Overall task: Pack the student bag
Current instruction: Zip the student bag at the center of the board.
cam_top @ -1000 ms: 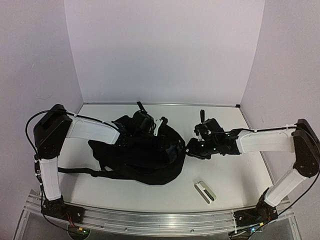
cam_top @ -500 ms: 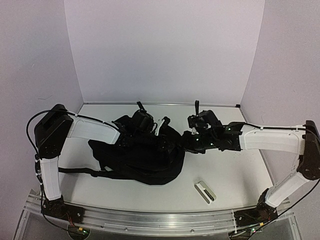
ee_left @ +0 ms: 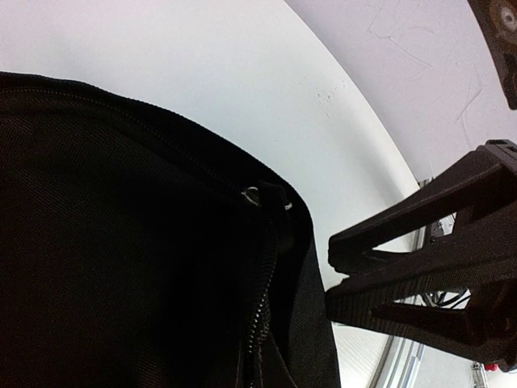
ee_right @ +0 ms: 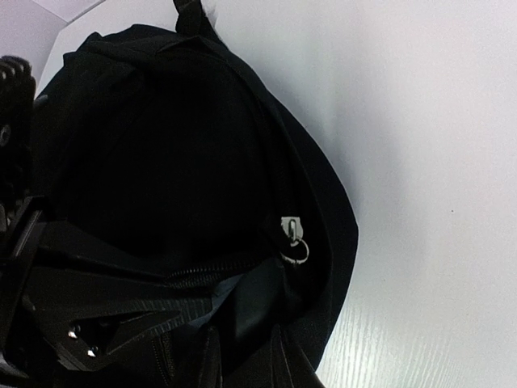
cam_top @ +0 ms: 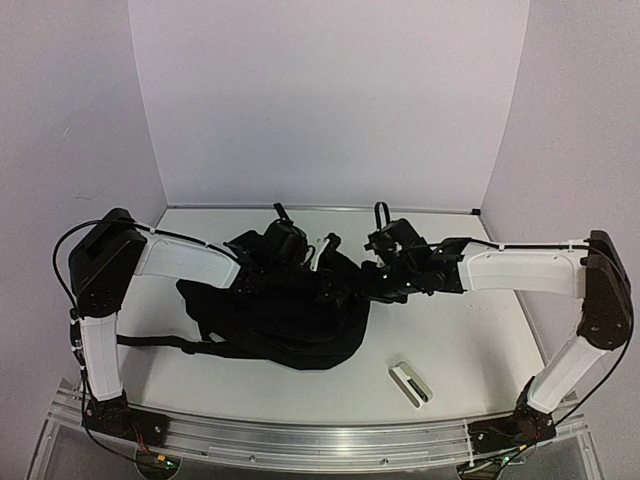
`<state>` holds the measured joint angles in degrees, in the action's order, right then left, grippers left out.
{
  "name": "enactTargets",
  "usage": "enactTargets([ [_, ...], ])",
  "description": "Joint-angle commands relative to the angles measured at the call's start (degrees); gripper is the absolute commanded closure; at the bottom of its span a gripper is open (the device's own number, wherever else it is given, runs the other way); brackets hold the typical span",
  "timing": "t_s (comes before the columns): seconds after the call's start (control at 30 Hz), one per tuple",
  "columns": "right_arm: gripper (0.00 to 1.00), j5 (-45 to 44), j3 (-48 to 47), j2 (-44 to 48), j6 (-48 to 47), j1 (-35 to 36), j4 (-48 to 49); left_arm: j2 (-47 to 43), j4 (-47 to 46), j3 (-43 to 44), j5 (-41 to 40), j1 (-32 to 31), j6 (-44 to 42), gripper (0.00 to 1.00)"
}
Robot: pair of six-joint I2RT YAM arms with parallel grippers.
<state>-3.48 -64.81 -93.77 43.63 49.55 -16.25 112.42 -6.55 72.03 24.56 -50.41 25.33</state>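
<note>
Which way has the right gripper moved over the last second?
Yes. Against the unmoved white object on the table, the right gripper went left and slightly toward the back wall, reaching the right edge of the bag.

One black backpack (cam_top: 290, 325). One small pale flat item (cam_top: 410, 383) on the one bench (cam_top: 480, 340). Two robot arms: one left arm (cam_top: 185, 260), one right arm (cam_top: 520, 272). One metal zip ring (ee_right: 298, 250) seen up close.
</note>
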Motion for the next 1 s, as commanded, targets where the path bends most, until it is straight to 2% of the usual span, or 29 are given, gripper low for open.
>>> enactTargets([
  [0.0, 0.80, -1.97, -3.15, -1.43, -2.32, -1.70, -0.80, -0.27, -1.79, 1.29, 1.06, 0.31, -0.81, 0.99],
  [0.3, 0.81, -0.49, -3.86, -4.21, -4.25, -2.96, -1.06, -0.01, -1.35, 2.03, 0.93, 0.32, -0.89, 1.00],
  [0.47, 0.87, -1.19, -4.46, -4.76, -4.52, -3.00, -1.29, 0.21, -1.02, 2.36, 0.84, 0.31, -1.07, 1.00],
  [0.8, 0.78, 0.24, -6.45, 1.40, -5.46, -2.34, -4.99, 0.49, -1.03, 2.60, 0.59, 0.32, -0.98, 1.00],
  [0.97, 0.83, 1.75, -5.96, 0.72, -5.63, -2.22, -5.00, 0.85, -1.09, 2.97, 0.93, 0.31, -0.90, 1.00],
])
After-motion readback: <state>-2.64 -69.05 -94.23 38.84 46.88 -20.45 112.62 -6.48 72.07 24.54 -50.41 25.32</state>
